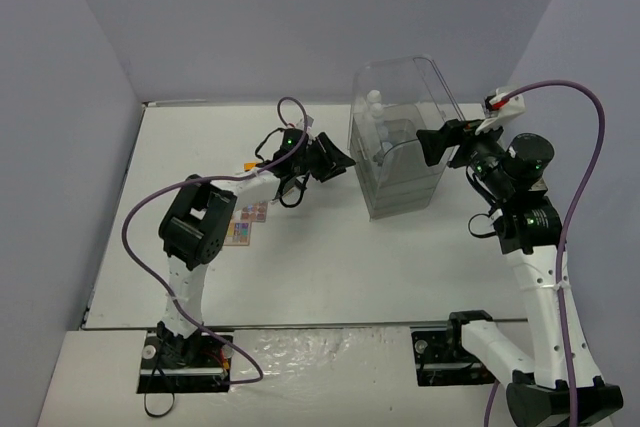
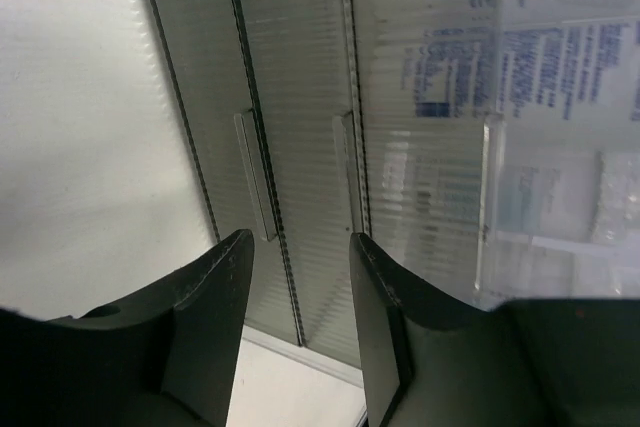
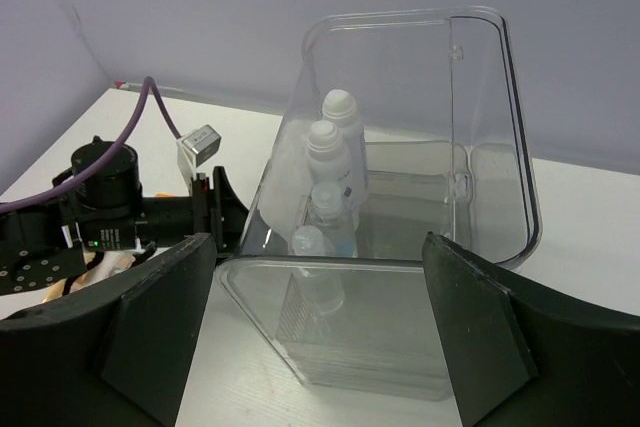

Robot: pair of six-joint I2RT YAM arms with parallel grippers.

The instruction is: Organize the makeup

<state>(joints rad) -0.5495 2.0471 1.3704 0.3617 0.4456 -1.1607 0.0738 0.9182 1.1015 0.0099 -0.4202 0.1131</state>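
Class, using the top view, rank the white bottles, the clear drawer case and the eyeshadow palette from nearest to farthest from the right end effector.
1. Clear drawer case, just left of the right end effector.
2. White bottles, inside its top.
3. Eyeshadow palette, far left.

Upright white bottles [image 3: 327, 152] inside clear case [image 3: 360, 367]

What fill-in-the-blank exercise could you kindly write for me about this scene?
The clear case's lid stands ____.
The bottles inside the case are ____ in colour.
The eyeshadow palette lies outside the case, on the ____.
The right hand holds ____.
Missing words: open; white; table; nothing.
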